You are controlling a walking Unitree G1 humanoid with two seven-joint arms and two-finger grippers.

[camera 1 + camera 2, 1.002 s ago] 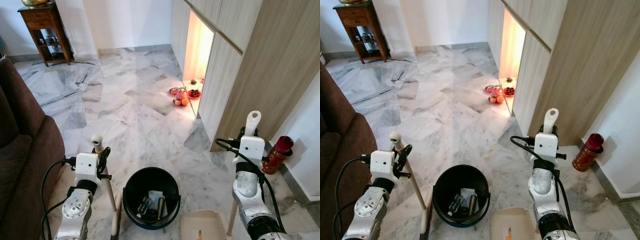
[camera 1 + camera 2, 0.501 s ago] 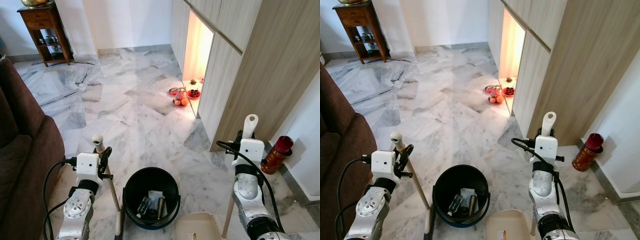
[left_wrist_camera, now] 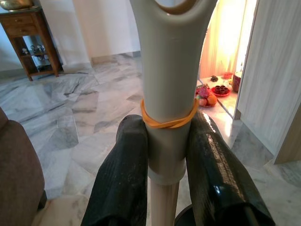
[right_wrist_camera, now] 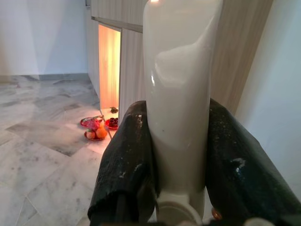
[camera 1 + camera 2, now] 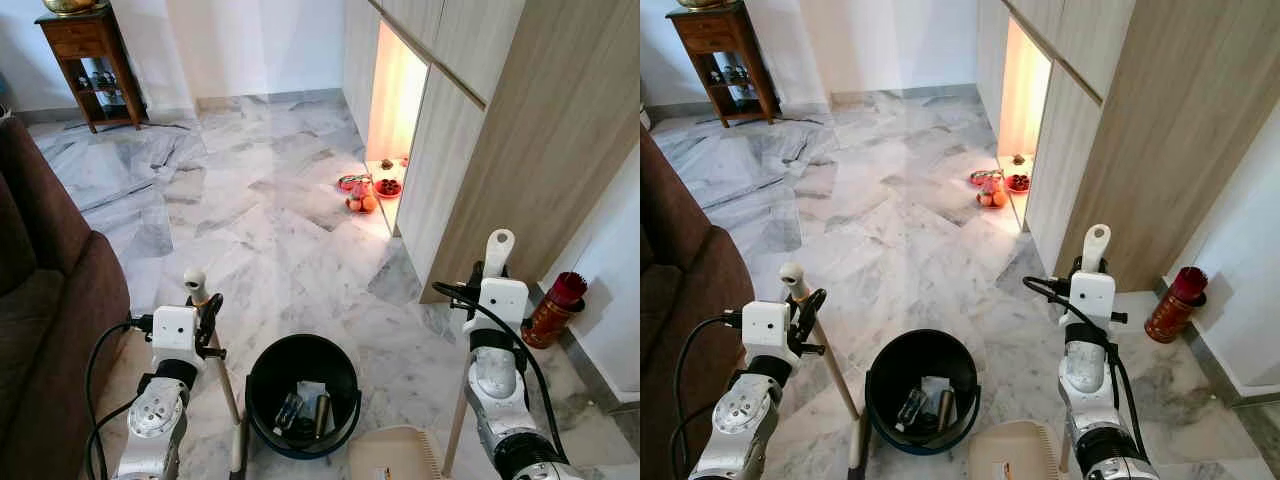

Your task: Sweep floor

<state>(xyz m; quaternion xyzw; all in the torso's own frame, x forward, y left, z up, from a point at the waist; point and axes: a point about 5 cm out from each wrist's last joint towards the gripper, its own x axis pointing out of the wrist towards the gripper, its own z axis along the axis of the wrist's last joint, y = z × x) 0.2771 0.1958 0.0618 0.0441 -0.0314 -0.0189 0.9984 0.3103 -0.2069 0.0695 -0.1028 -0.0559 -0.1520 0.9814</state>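
- The marble floor around the black bin is what must be swept; no loose debris can be made out on it, so a stroke could easily be aimed at nothing.
- The bin, holding bottles and scraps, sits between the two tools; a wide swing from either side could tip it.
- The cream dustpan lies just right of the bin, its long handle clamped between the right gripper fingers; if tilted, its contents may slide out.
- The broom handle, left of the bin, is pinched in the left gripper; a loose hold could let it twist.
- Fruit plates beyond the bin, by the lit cupboard, risk being knocked.
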